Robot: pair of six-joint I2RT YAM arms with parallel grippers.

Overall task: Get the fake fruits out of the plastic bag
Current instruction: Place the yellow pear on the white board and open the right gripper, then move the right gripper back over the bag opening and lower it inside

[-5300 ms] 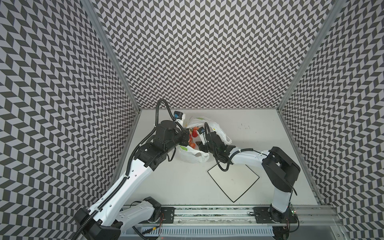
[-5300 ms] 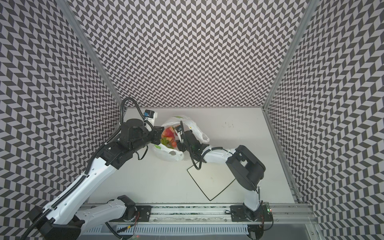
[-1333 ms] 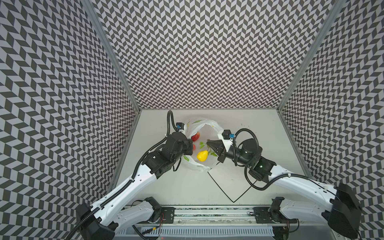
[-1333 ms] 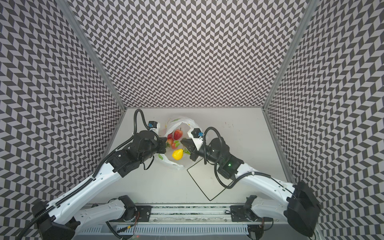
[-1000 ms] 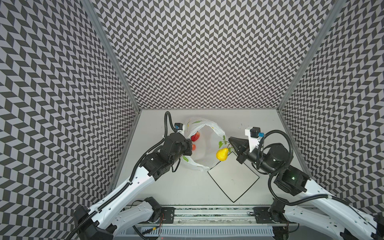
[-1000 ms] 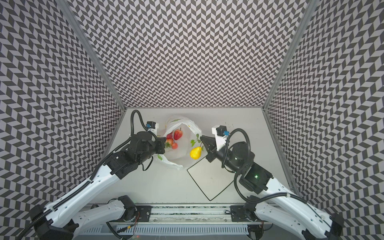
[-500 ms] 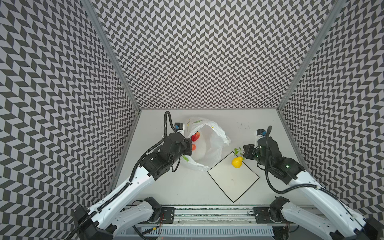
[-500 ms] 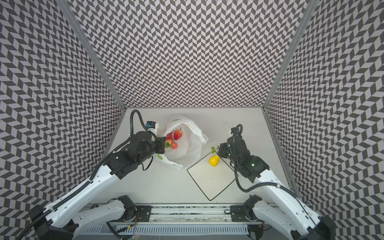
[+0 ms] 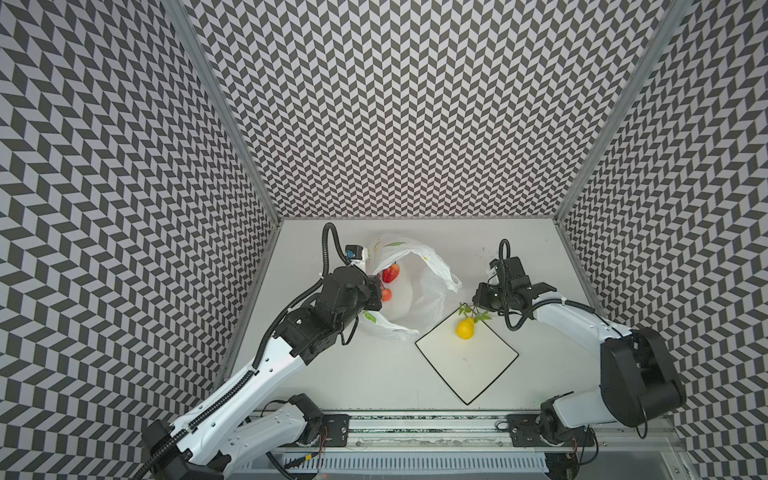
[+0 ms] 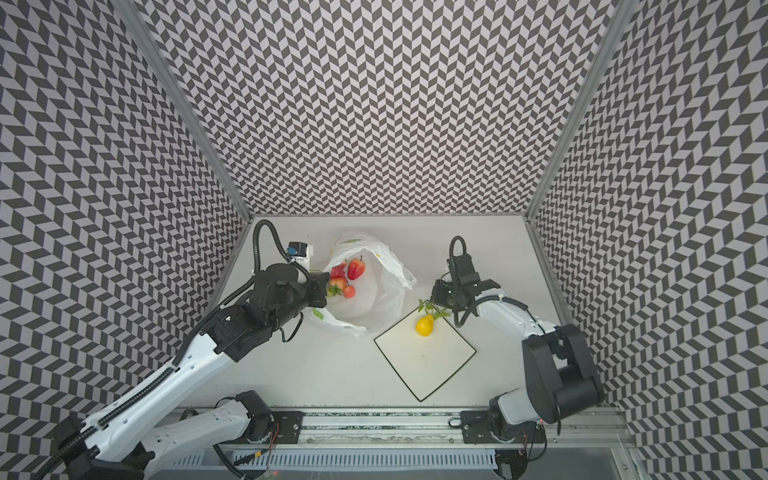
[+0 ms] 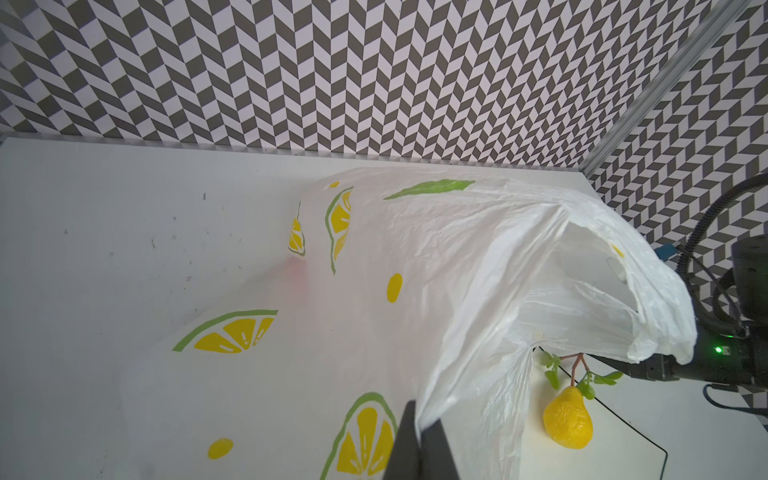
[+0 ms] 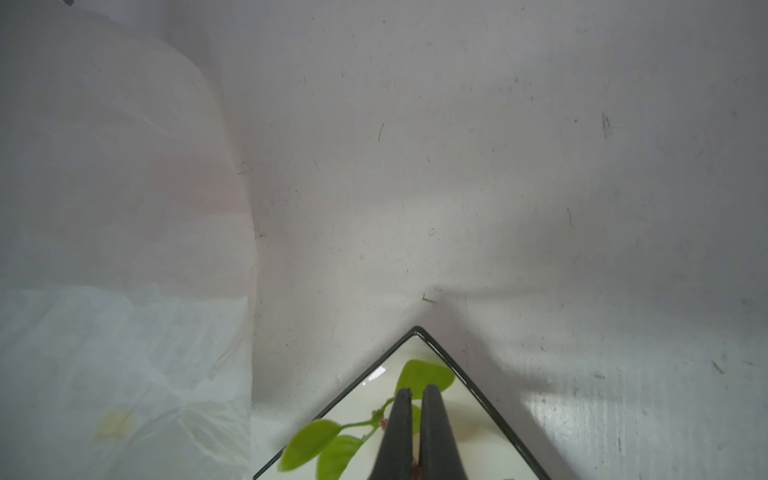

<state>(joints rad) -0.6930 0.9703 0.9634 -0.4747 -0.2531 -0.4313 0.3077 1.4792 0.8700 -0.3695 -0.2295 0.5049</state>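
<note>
The plastic bag (image 9: pixel 419 282) (image 10: pixel 374 299) lies open at the back middle, with red fake fruits (image 9: pixel 390 273) (image 10: pixel 355 268) showing inside in both top views. My left gripper (image 9: pixel 376 291) (image 11: pixel 419 424) is shut on the bag's (image 11: pixel 457 270) rim and holds the mouth up. The yellow lemon (image 9: pixel 465 328) (image 10: pixel 424 325) (image 11: pixel 568 424) is low over the far corner of the plate (image 9: pixel 469 374). It hangs by its leafy stem (image 12: pixel 424 374) from my right gripper (image 9: pixel 478 305) (image 12: pixel 415 392), which is shut on that stem. Whether the lemon touches the plate I cannot tell.
The white square black-rimmed plate (image 10: pixel 424 374) (image 12: pixel 415 330) lies right of the bag, one corner pointing at the front rail. Patterned walls close in the table on three sides. The bag's loose film (image 12: pixel 124 353) lies beside the plate's far corner.
My right gripper has carried the lemon from the bag's mouth to the right and down over the plate's far corner. The left gripper has kept its hold on the bag.
</note>
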